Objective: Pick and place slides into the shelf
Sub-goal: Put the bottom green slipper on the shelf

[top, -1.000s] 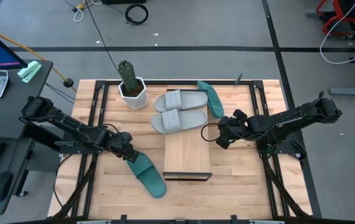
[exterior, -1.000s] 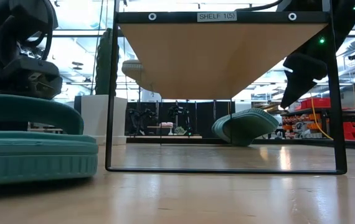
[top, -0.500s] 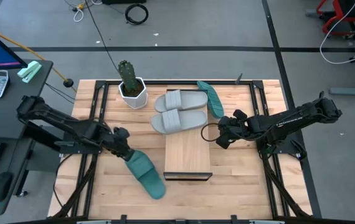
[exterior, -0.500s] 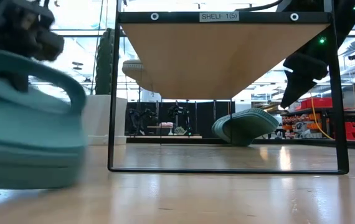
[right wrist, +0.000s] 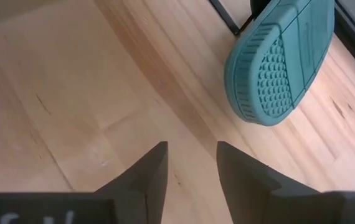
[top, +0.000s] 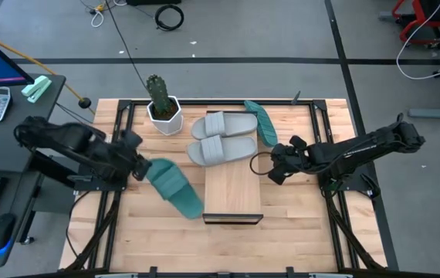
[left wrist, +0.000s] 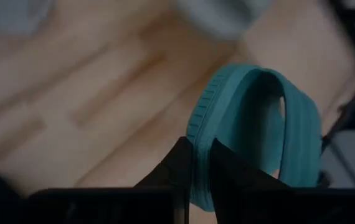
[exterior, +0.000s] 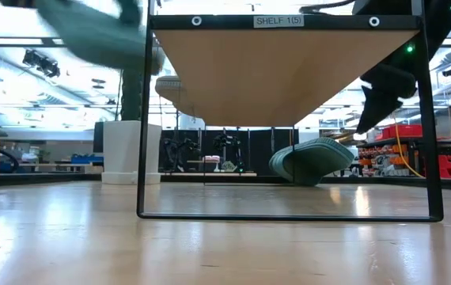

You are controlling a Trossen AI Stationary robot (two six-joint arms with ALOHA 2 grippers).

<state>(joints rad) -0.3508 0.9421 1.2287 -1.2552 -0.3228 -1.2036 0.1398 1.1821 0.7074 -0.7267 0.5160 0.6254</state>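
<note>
My left gripper [top: 137, 165] is shut on a teal slide [top: 174, 188], which hangs in the air left of the shelf [top: 233, 193]; the low view shows it as a blur [exterior: 91, 32] high at the left. Two grey slides [top: 221, 137] lie sole down side by side across the shelf's far end. A second teal slide [top: 264, 122] stands on its side edge on the tabletop right of them, tread [right wrist: 271, 68] toward my right gripper [right wrist: 191, 149]. That gripper [top: 272, 168] is open with nothing between its fingers, right of the shelf. My left gripper pinches the sole's rim [left wrist: 194, 134] between its two fingers, at the end of the slide nearest the gripper. The fingers slant down from the table's left side. The slide is lifted clear of the table and reaches away from the fingers toward the shelf's near end.
A cactus in a white pot [top: 164, 112] stands at the far left of the tabletop, close to the grey slides. Black frame rails [top: 120, 131] run along both sides of the table. The shelf's near half [top: 233, 202] is bare wood.
My left gripper has risen and drawn back toward the table's far left, still shut on the teal slide. The slide, which lay on the tabletop near the shelf's near left corner, is now lifted clear and tipped.
</note>
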